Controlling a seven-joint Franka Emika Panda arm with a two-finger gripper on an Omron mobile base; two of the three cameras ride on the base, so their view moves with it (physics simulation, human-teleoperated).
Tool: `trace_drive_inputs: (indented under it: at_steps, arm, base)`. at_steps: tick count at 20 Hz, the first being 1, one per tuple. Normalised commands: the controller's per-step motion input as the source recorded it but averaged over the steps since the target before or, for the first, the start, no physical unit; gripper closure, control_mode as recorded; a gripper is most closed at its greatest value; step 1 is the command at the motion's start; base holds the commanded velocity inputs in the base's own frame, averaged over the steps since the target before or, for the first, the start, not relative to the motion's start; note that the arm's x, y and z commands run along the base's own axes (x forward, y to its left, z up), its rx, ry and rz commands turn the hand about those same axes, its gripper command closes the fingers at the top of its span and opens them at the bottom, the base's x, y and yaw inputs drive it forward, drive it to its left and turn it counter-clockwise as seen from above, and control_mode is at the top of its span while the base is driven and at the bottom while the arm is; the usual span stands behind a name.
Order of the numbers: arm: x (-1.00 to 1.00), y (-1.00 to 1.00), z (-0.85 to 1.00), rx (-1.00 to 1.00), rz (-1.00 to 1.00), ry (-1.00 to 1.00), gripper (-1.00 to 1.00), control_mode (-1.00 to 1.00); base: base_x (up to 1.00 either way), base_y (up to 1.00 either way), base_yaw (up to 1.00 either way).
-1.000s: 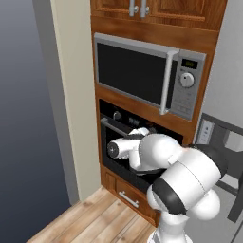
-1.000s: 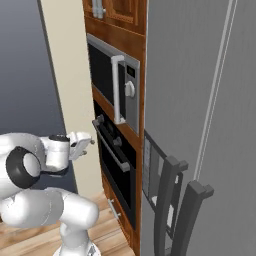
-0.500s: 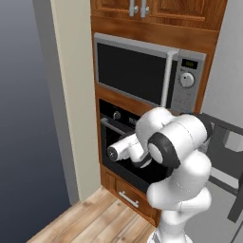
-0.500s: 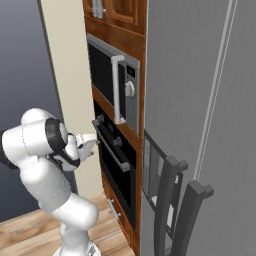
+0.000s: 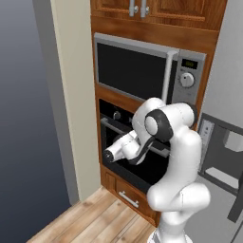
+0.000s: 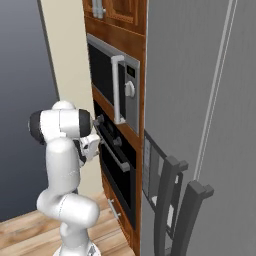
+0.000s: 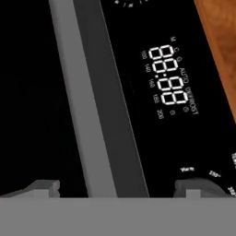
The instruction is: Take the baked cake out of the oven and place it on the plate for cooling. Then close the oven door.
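The oven is a black built-in unit framed in wood, and its oven door stands shut. The cake is hidden and the plate is out of view. In the hand view the door's silver bar handle runs up between my two fingertips, beside the lit digital display. My gripper is open, straddling the handle at close range with nothing clamped. From the right base view the gripper sits at the handle's left end.
A silver microwave sits directly above the oven, and a wooden drawer lies below it. A grey fridge with dark handles stands to the right. A pale wall column borders the left, above a wooden floor.
The arm has lifted its elbow and swung the hand in toward the oven's handle. The jaws have stayed open and the door has stayed shut.
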Motion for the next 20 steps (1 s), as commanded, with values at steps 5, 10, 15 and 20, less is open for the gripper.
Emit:
trace_drive_inputs:
  at_steps: [5, 10, 15, 20]
  arm:
    - [0.55, -0.01, -0.31, -0.06, -0.01, 0.04, -1.0, -1.0]
    - [0.52, -0.14, -0.33, -0.05, 0.0, 0.03, -1.0, -1.0]
    - [0.43, -0.21, -0.22, -0.04, 0.0, 0.01, -1.0, -1.0]
    - [0.33, -0.31, -0.05, 0.0, 0.0, 0.03, -1.0, -1.0]
  base:
    - [0.0, 0.0, 0.0]
    - [0.0, 0.0, 0.0]
    - [0.0, 0.0, 0.0]
    - [0.0, 0.0, 0.0]
